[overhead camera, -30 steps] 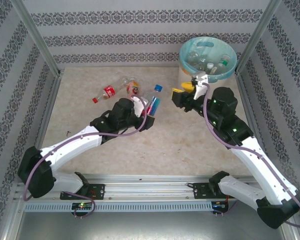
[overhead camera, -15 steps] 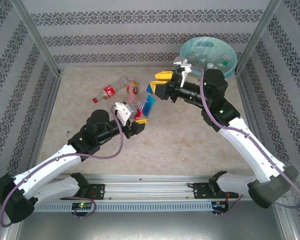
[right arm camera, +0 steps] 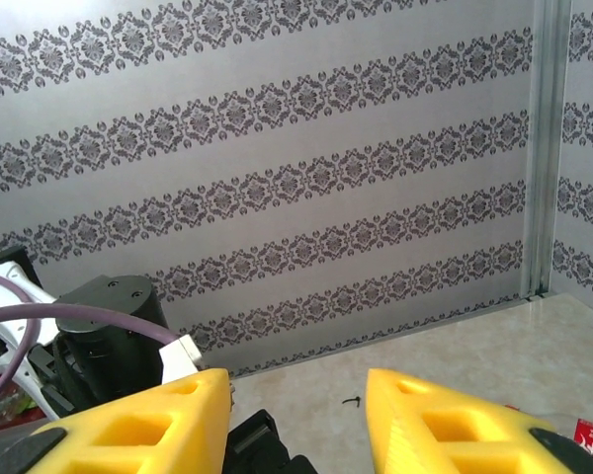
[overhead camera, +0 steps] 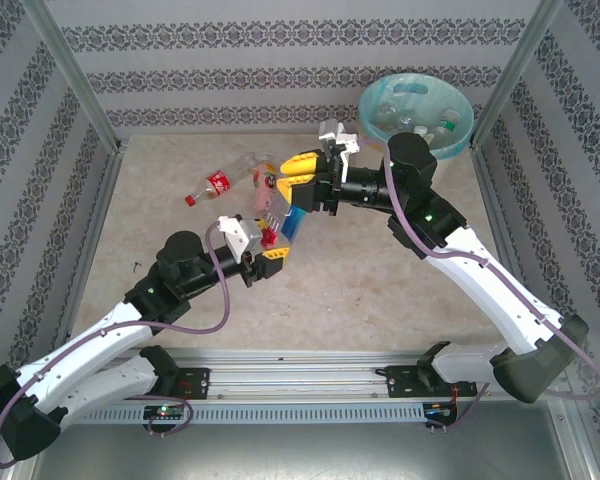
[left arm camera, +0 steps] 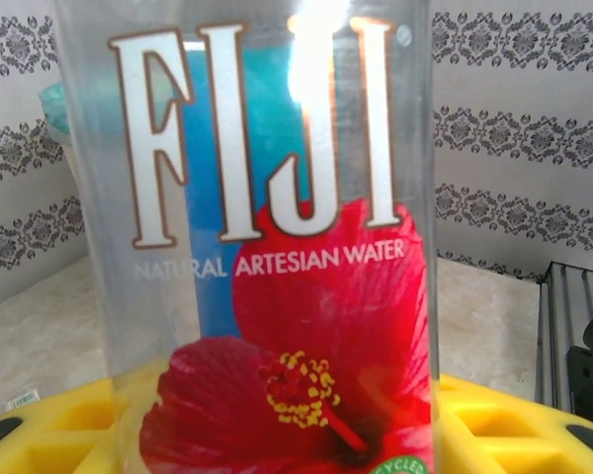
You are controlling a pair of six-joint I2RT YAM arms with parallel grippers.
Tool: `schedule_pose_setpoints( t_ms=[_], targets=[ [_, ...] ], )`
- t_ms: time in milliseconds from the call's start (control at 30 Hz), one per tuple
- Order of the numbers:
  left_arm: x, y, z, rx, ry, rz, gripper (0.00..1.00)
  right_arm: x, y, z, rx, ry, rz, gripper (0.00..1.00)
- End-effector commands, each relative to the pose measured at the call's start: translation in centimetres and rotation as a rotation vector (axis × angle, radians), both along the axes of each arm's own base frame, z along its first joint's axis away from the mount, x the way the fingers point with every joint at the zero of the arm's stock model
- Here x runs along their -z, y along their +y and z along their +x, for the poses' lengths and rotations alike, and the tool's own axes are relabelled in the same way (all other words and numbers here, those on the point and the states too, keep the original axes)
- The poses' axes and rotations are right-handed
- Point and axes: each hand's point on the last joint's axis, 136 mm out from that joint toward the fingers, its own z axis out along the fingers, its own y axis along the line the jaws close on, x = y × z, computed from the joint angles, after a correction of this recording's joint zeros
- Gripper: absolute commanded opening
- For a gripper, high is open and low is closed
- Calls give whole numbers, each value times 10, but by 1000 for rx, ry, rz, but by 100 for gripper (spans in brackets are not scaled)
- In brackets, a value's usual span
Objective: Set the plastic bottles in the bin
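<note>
A clear Fiji plastic bottle with a blue and red flower label is held off the table, and my left gripper is shut on its lower part. In the left wrist view the bottle stands between the yellow fingers. My right gripper hovers just beyond the bottle's upper end, open. Nothing lies between its yellow fingers. Two more plastic bottles lie on the table: a red-labelled cola bottle and an orange-labelled one. The bin stands at the far right with several bottles inside.
Patterned walls and metal posts close in the table on three sides. Bare table stretches across the near middle and the left. A small dark scrap lies on the table by the left wall.
My right arm swung left from the bin to the held bottle, its jaws narrowing. My left arm rose, carrying the Fiji bottle.
</note>
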Motion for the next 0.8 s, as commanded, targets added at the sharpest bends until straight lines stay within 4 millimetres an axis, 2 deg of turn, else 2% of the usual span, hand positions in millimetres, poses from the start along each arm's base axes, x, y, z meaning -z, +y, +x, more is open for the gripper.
schedule_pose_setpoints(
  t_ms=[0,200,333,500,533,600,633,767],
  targets=[
    [-31,4,-9,14,-91,-90,52,-9,-1,-7,-11,-50,5,47],
    [-33,9,-12,1,-108,-99,52,-7,-1,-13,-23,-58,1,45],
    [-35,8,-14,14,-106,-98,52,-9,4,-26,-85,-70,4,38],
    [-35,11,-15,6,-106,-111,52,-9,4,-31,-103,-71,3,29],
    [-36,11,-15,7,-107,-113,52,-9,4,-31,-103,-72,4,30],
    [-38,12,-16,7,-115,-120,52,-9,3,-29,-82,-71,5,45],
    [-40,12,-17,9,-119,-124,52,-9,3,-27,-70,-70,4,49],
    [-43,11,-19,21,-132,-129,52,-7,4,-23,-50,-59,-7,49]
  ],
)
